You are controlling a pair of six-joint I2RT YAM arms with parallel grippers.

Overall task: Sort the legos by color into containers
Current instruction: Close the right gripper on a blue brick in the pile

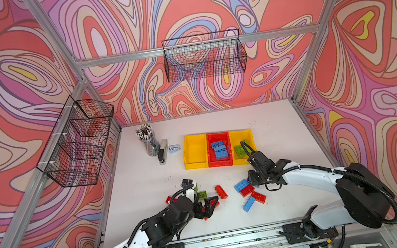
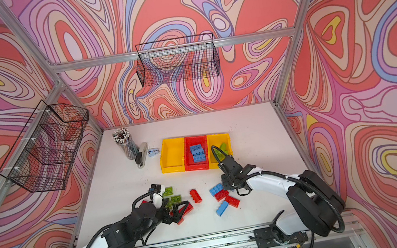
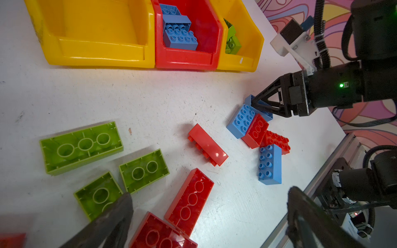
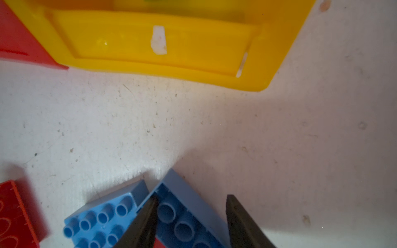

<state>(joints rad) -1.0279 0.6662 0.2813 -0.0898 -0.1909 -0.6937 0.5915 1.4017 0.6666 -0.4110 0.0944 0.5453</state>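
Three joined containers stand mid-table: an empty yellow bin, a red bin holding blue legos, and a yellow bin holding green legos. My right gripper straddles an upside-down blue lego; one finger touches its edge, and a gap shows at the other. This lego leans on a cluster of blue and red legos. My left gripper hangs wide open above two upside-down red legos, with green legos beside it.
A cup of pens and a stapler stand left of the bins. Black mesh baskets hang on the back wall and left wall. A red lego lies on its side between the two arms.
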